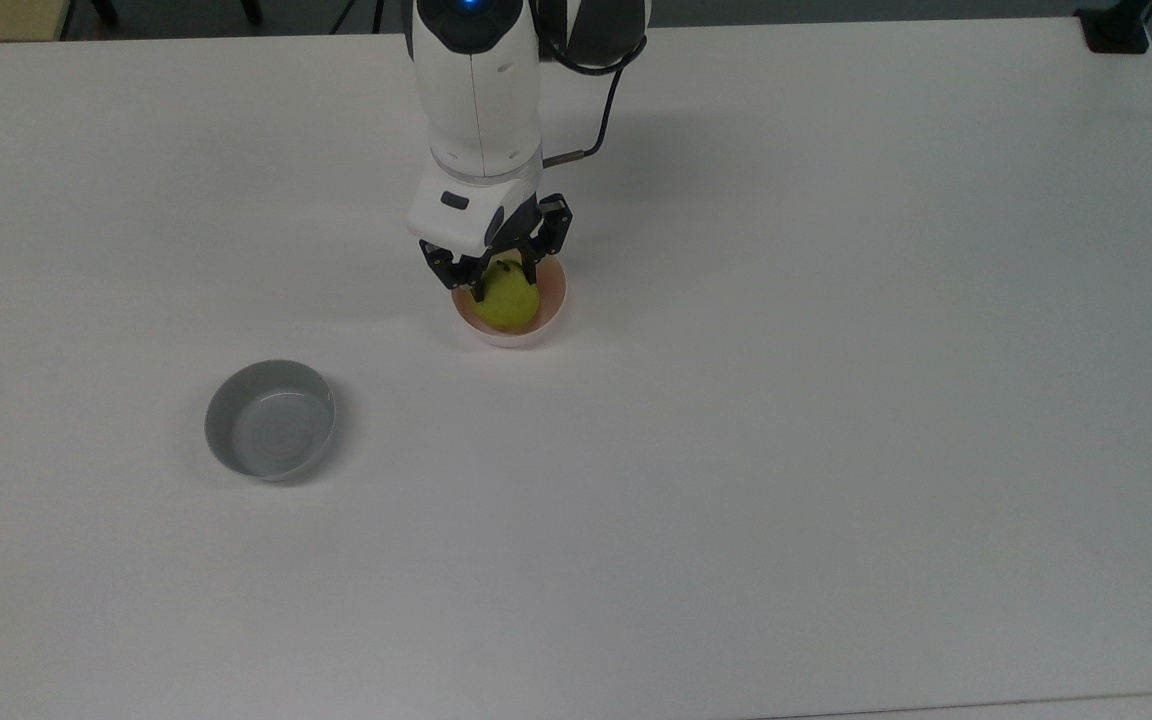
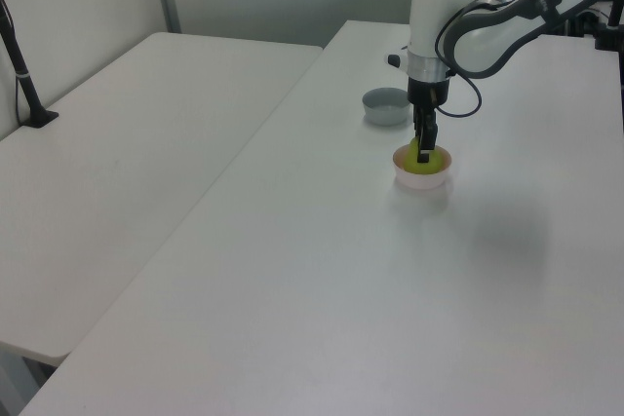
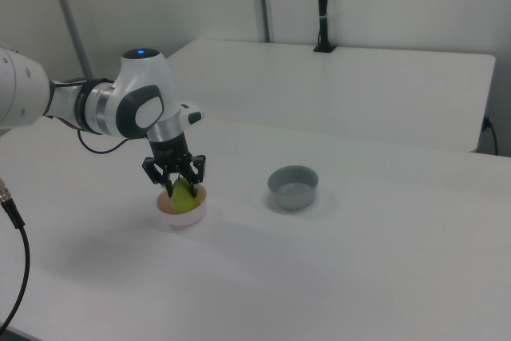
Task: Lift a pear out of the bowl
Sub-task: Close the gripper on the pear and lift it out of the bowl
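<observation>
— Pear (image 1: 508, 300) position, please: where was it seen?

— It was seen sitting in the pale pink bowl (image 1: 548, 312), a little above and left of the centre of the top view. In the right view the pear (image 3: 183, 196) and bowl (image 3: 190, 214) were found at lower left; in the left view the pear (image 2: 421, 155) and bowl (image 2: 423, 178) were at upper right.

— How was the arm posed?

— The white arm (image 1: 476, 90) was reached down from the top edge of the top view, wrist vertical, with the gripper (image 1: 504, 278) lowered into the bowl. In the right view the gripper (image 3: 179, 189) was pointed straight down over the fruit, and in the left view the gripper (image 2: 423, 153) was seen edge-on in front of the pear.

— And the fingers?

— The black fingers (image 1: 476, 285) were set on either side of the pear's upper half, narrowed to about its width. Whether the pads were truly pressed against the skin could not be told. The pear was not lifted; it rested in the bowl.

— What room was left around it?

— Bare white table (image 1: 836, 400) was spread on every side of the bowl. A grey bowl (image 1: 270, 420) was placed well apart, toward the lower left of the top view. The table's far edge was behind the arm, and a black cable (image 1: 604, 90) was hung beside the wrist.
</observation>
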`<act>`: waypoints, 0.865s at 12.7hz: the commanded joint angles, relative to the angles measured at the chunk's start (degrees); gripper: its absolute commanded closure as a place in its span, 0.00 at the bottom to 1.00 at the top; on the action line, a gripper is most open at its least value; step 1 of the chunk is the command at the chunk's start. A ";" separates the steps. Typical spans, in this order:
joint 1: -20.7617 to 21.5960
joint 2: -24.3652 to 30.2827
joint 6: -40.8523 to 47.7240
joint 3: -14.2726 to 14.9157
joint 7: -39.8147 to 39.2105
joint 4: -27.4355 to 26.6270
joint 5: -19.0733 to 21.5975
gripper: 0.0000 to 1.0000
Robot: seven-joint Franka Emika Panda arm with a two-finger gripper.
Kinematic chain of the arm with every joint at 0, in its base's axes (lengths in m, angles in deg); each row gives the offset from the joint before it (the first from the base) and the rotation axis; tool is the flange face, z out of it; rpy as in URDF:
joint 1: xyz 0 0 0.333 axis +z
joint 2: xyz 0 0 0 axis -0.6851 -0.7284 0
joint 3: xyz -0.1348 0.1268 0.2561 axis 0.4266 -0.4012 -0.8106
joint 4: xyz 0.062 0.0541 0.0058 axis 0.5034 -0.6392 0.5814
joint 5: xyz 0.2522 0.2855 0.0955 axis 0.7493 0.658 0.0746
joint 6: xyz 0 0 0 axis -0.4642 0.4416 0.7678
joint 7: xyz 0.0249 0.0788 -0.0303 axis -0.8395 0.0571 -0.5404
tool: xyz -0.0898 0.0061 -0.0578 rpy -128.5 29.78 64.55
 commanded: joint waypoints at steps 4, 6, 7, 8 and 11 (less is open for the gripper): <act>-0.61 3.90 8.46 0.28 1.17 4.22 0.72 1.00; -0.96 4.69 15.31 0.28 2.48 8.26 0.72 1.00; -1.40 4.95 18.56 0.20 3.44 10.28 0.72 1.00; -1.66 5.48 20.59 0.28 3.54 11.69 0.72 1.00; -3.24 8.02 27.97 0.20 3.63 15.56 0.72 1.00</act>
